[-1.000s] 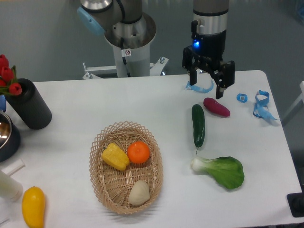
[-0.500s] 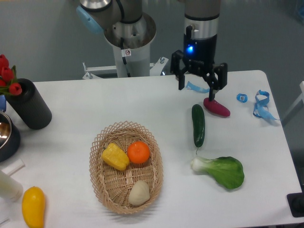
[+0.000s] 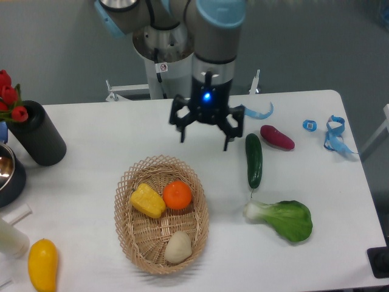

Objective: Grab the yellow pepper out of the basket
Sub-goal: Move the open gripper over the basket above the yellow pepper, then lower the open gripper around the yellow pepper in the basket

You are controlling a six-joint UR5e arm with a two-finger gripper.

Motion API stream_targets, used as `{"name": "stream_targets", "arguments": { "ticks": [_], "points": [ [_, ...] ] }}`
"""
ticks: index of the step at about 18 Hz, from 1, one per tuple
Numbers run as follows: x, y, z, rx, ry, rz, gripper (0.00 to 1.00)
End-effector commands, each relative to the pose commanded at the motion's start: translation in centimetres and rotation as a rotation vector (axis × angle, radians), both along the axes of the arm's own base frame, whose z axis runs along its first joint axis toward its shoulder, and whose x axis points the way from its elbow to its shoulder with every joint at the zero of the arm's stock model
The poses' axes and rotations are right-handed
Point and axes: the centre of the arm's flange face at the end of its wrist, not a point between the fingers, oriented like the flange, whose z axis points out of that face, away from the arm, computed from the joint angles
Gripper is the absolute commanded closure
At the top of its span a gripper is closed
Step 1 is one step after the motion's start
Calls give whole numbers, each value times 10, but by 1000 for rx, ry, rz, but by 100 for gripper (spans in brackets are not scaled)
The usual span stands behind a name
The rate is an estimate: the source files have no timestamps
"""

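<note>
The yellow pepper (image 3: 148, 201), small, blocky and ridged, lies in the left part of the oval wicker basket (image 3: 129, 230). An orange (image 3: 177, 195) touches it on its right, and a pale beige vegetable (image 3: 178, 247) lies nearer the basket's front. My gripper (image 3: 204, 140) hangs open above the table just behind the basket's far rim, fingers spread wide and pointing down, nothing between them. It is up and to the right of the pepper.
A cucumber (image 3: 253, 160), a purple eggplant (image 3: 277, 137) and a bok choy (image 3: 282, 219) lie to the right. A black cylinder with red tulips (image 3: 36, 140) and a dark metal bowl (image 3: 8, 173) stand at the left. A smooth yellow fruit (image 3: 42, 264) lies front left.
The gripper has swung left from above the eggplant to just behind the basket, staying open. Nothing on the table or in the basket has moved.
</note>
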Motion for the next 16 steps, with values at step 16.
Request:
{"name": "stream_targets", "arguments": {
  "ticks": [16],
  "points": [
    [26, 64, -106, -69, -259, 233, 0]
  ]
}}
